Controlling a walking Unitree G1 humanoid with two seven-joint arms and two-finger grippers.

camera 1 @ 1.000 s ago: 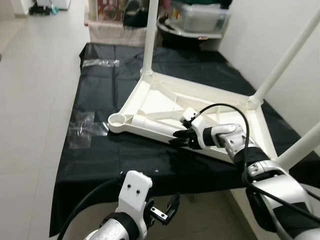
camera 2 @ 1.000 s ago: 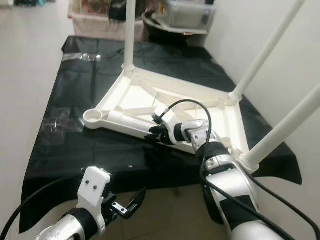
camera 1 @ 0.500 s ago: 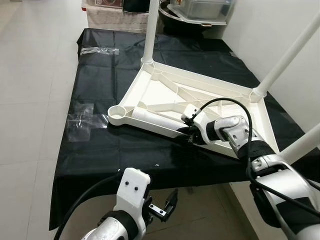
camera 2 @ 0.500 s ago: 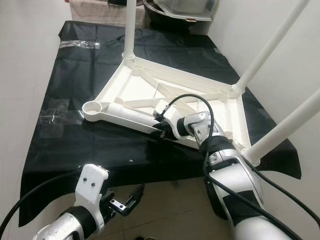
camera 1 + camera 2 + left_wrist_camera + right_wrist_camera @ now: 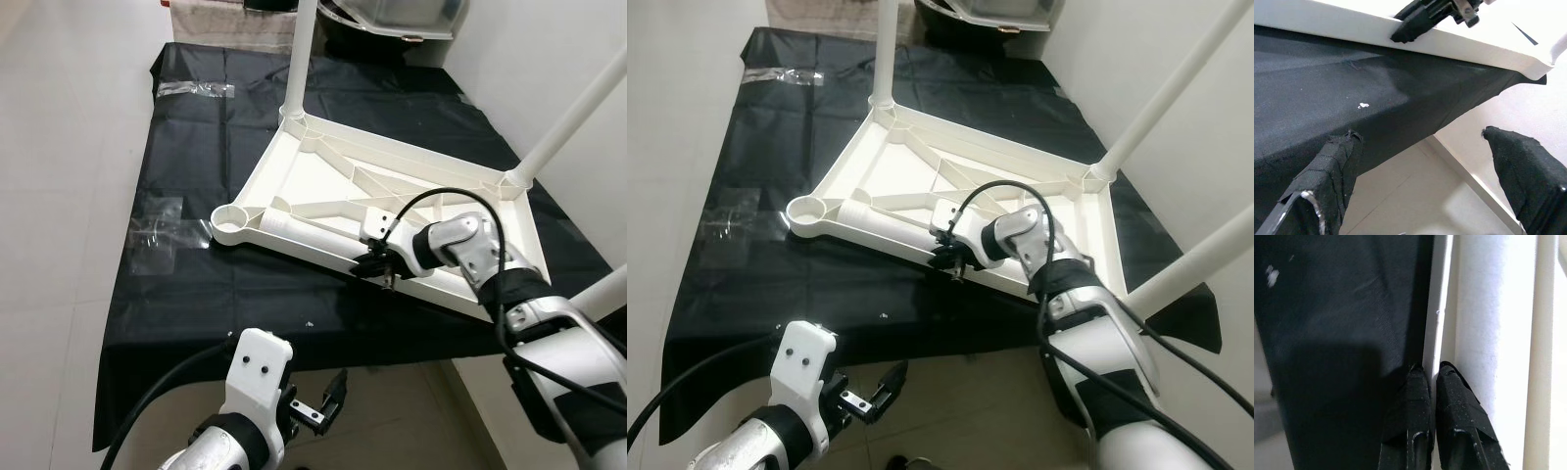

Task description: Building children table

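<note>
Down at the near rim of the upturned white plastic table top point(image 5: 323, 191), the right gripper point(image 5: 380, 268) has its two black fingers point(image 5: 1449, 406) pinched together, tips pressed at the rim's thin edge beside a loose round table leg point(image 5: 309, 235) lying along the frame. That ribbed frame rests on a matte black cloth point(image 5: 196, 186). Low, over the pale floor, the left gripper point(image 5: 323, 409) hangs with fingers spread, empty.

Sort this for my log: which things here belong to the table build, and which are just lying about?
Job:
upturned white tabletop
loose leg lying on it
three fitted legs
right hand at its rim

Lying about:
clear tape strips
black cloth
</note>
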